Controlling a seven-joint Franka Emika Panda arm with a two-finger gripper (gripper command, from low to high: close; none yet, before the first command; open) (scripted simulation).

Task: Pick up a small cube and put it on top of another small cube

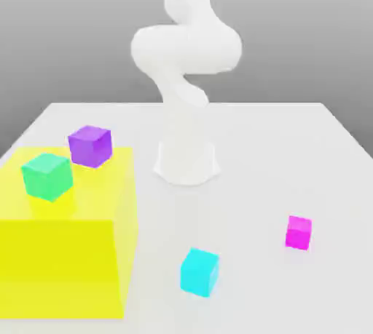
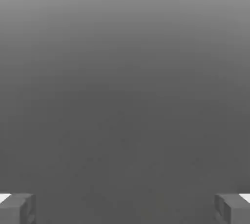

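Observation:
The small magenta-pink cube lies on the white table toward the exterior view's right, near the front. The teal-green cube rests on top of a big yellow block at the exterior view's left. In the hand view my gripper stands open, its two grey fingertips far apart with nothing between them and plain grey background beyond. The white arm rises from its base at the table's middle and leaves the exterior view at the top.
A purple cube sits on the yellow block just behind the teal-green one. A lighter cyan cube lies on the table near the front, between the yellow block and the magenta cube. The arm's base stands mid-table.

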